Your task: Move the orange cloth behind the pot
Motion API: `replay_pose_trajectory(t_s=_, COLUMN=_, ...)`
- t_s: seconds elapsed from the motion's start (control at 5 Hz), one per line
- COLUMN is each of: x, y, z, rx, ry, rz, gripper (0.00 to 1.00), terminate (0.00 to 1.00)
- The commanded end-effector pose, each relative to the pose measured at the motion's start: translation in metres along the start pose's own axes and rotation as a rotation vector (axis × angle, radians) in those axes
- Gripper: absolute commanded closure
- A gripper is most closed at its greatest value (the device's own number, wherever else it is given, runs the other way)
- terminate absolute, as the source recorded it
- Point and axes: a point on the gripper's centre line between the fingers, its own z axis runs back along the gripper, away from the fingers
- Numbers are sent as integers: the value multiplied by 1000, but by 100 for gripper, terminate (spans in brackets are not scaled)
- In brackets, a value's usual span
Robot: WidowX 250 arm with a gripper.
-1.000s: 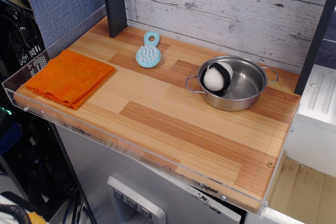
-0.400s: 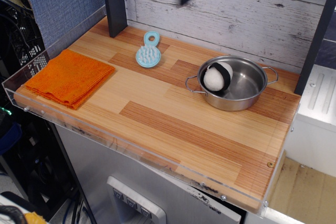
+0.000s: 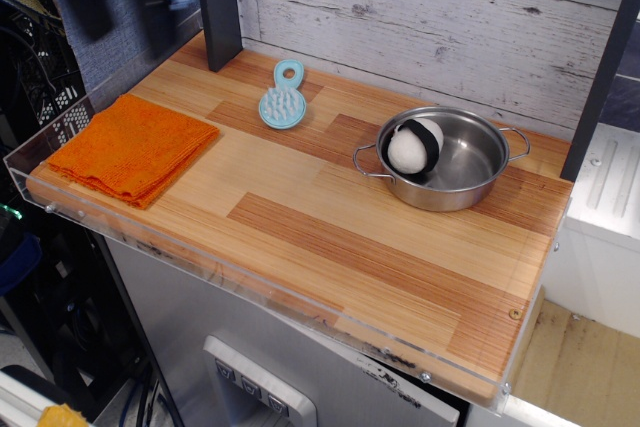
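The orange cloth (image 3: 130, 147) lies flat and folded at the left end of the wooden table, by the front left corner. The steel pot (image 3: 462, 172) stands at the right back, with a white ball with a black band (image 3: 413, 145) inside it. My gripper (image 3: 137, 15) is a dark motion-blurred shape at the top left, high above and behind the cloth. Its two fingers show as separate blurs, apart and empty. It touches nothing.
A light-blue brush (image 3: 284, 97) with a ring handle lies at the back between cloth and pot. A dark post (image 3: 218, 7) stands at the back left and another (image 3: 600, 67) at the right. A clear acrylic rim (image 3: 60, 112) edges the table's left side.
My gripper has swept from the top middle of the view to the top left, above the cloth's end. Cloth, pot and brush have not moved.
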Motion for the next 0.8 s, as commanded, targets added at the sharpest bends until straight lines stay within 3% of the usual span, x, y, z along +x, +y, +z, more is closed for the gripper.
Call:
replay_pose_trajectory(t_s=0.0, x=-13, y=7, z=-21, rx=32, ry=16, rz=62, gripper=0, terminate=0)
replay_pose_trajectory(t_s=0.4, x=-14, y=31, z=-56, rx=96, ry=92, rz=49, gripper=0, terminate=0)
replay_pose_trajectory(t_s=0.6, x=-17, y=56, z=-62, rx=109, ry=98, rz=50, gripper=0, terminate=0)
